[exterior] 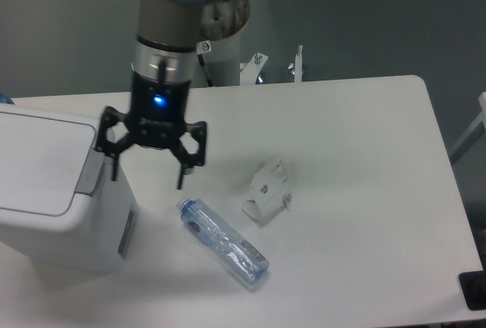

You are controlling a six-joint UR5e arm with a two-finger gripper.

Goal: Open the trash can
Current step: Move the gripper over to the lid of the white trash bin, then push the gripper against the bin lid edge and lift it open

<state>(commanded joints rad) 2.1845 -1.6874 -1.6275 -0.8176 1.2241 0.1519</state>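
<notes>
Trash can (53,191), large white boxy plastic bin with rounded corners, sits at the left edge of the white surface (364,161), partly cut off by the frame. Flat white lid lies down, closed. Grey rectangular push-panel (90,171) runs along the rim on the can's right side, facing the middle of the surface.

Black two-finger claw (147,170) hangs just right of the can's top right corner, pointing down, fingers spread wide, released, gripping nothing. Left-hand fingertip (113,168) in the picture is over or just beside the grey panel; cannot tell if it touches. Other fingertip (181,178) hangs over bare surface, above the cap end of the bottle. Blue light glows on the claw's body. Grey arm with light-blue joint caps rises from the claw to the top of the frame, slightly blurred.

Clear crushed plastic bottle with blue cap (223,241) lies on its side near the can's lower right, well in front, cap end toward the can, running diagonally down to the right. Small white folded carton with printed marks (268,190) sits just right of the bottle, near the middle of the surface, apart from the claw. Arm's grey base column (220,47) stands behind the far edge of the surface.
</notes>
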